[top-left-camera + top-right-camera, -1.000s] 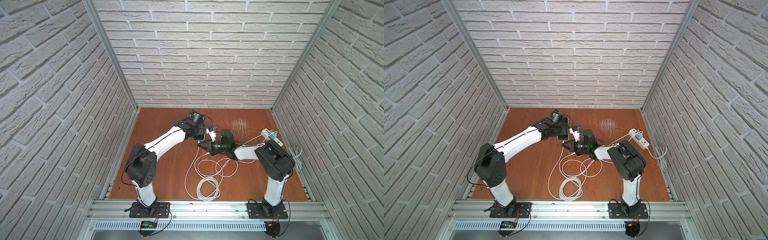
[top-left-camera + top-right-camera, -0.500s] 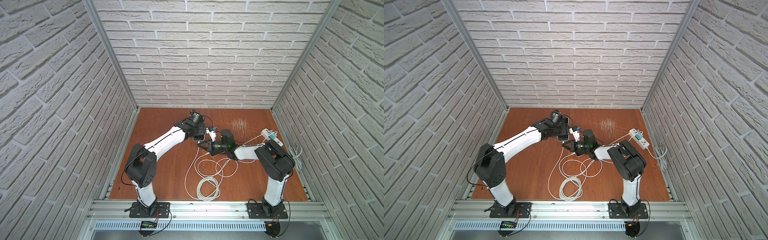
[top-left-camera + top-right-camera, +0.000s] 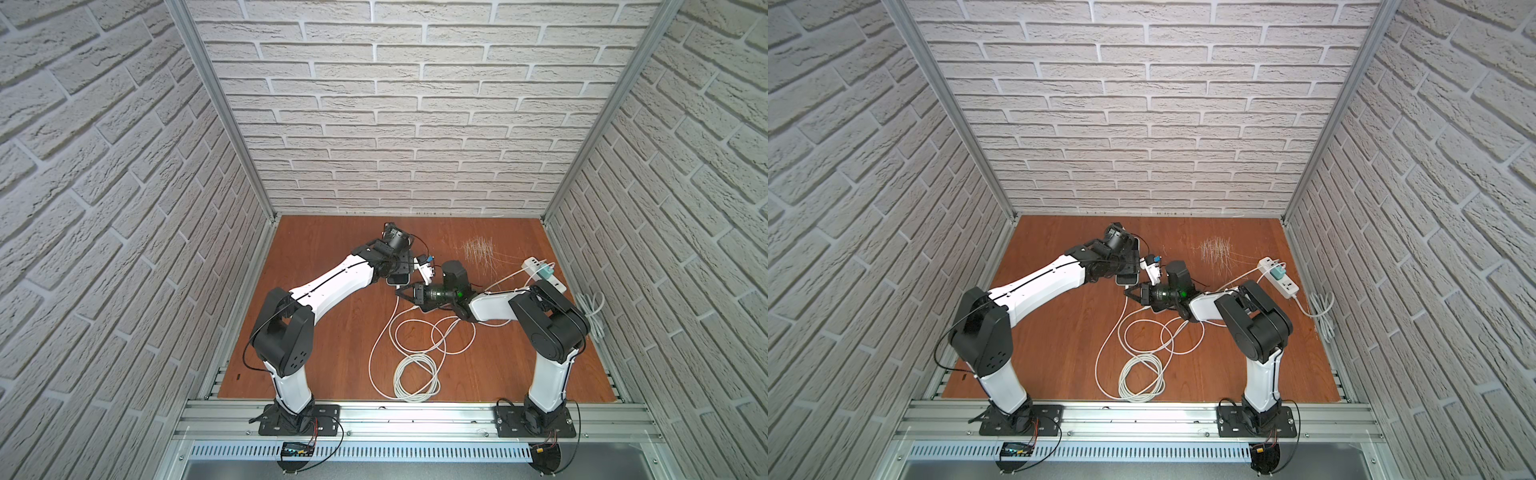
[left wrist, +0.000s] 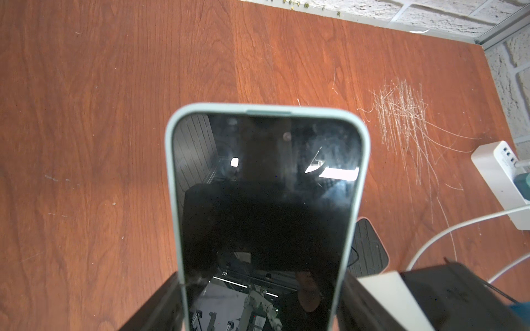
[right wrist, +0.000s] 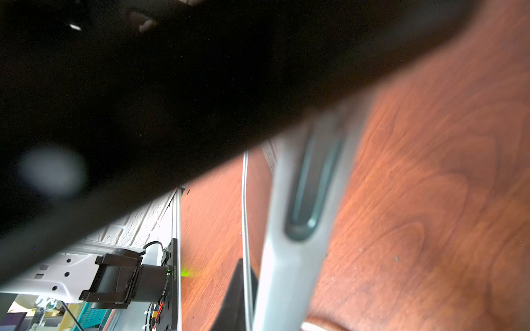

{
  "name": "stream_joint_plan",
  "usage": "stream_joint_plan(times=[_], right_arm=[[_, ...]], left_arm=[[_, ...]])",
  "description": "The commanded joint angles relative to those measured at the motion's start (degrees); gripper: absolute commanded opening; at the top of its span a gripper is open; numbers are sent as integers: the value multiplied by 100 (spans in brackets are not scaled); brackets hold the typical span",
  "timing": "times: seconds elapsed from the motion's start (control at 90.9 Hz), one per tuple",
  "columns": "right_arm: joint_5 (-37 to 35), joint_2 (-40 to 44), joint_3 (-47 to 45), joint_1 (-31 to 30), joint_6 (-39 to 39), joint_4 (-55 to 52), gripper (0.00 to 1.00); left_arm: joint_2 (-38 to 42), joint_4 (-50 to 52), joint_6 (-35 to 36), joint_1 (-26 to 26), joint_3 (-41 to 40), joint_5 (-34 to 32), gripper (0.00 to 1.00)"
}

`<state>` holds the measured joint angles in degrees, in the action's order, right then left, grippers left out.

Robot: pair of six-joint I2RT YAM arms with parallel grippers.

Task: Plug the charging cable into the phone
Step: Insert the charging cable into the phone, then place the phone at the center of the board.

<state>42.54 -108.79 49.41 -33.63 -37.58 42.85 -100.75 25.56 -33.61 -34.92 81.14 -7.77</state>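
Phone [image 4: 266, 200] sits mid-table, clamped across its sides in my left gripper [image 4: 259, 298]. My right gripper [image 3: 404, 291], closed, pinches the charging cable [image 5: 244, 200] beside its lower edge. A misaligned push could twist the phone or slip the cable.

White power strip [image 3: 557, 284] on scratched (pale marks) wooden table [image 3: 316, 257].

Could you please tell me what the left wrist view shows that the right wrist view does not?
Only the left wrist view: the phone's dark screen, gripped at its sides by the left gripper, the power strip and a scratched patch. Only the right wrist view: an arm joint by the frame rail, and a blurred look at a pale edge, likely the phone's case. Both: the wooden table and the white charging cable.
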Motion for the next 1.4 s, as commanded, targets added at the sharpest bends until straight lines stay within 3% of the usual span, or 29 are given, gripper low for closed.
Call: stream_joint_plan(times=[0.0,0.55,0.825,0.913,1.133,1.386], right_arm=[[-207,238,54,80,10,662,3],[-206,198,32,111,-86,794,4],[-137,231,46,111,9,655,40],[-85,277,21,111,77,587,47],[47,439,-51,103,265,219,56],[-400,889,-425,111,499,-36,59]], left_arm=[[148,387,-6,-363,-228,405,23],[200,398,-208,-385,-433,166,24],[52,750,-892,94,2,-182,26],[-41,829,-1048,290,153,-227,27],[-242,1175,-1749,782,226,-510,28],[-170,1529,-3287,1232,-154,-844,31]])
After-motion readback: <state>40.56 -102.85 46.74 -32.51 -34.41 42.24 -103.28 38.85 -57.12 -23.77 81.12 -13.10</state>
